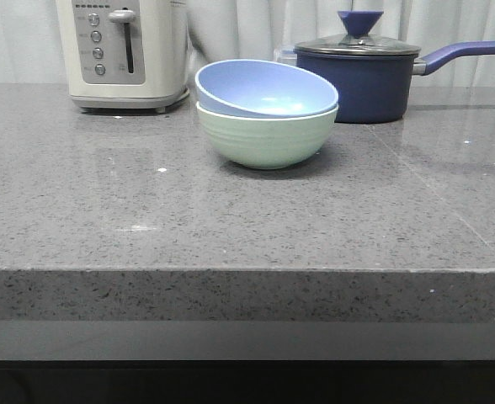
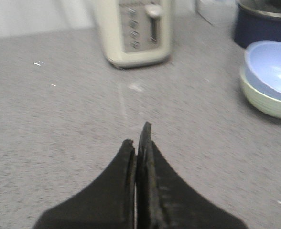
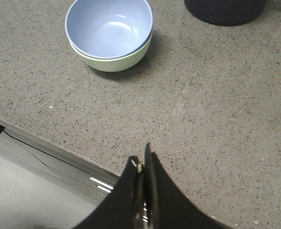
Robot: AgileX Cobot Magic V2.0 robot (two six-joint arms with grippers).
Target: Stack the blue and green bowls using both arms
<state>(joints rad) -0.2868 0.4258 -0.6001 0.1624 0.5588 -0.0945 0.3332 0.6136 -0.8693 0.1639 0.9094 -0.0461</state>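
Note:
The blue bowl sits tilted inside the green bowl at the back middle of the grey counter. The pair also shows in the left wrist view, blue bowl in green bowl, and in the right wrist view, blue bowl in green bowl. My left gripper is shut and empty, above bare counter well away from the bowls. My right gripper is shut and empty, over the counter's front edge, well short of the bowls. Neither arm shows in the front view.
A cream toaster stands at the back left, beside the bowls. A dark navy saucepan with a glass lid stands at the back right, its handle pointing right. The counter's front edge runs across the front view.

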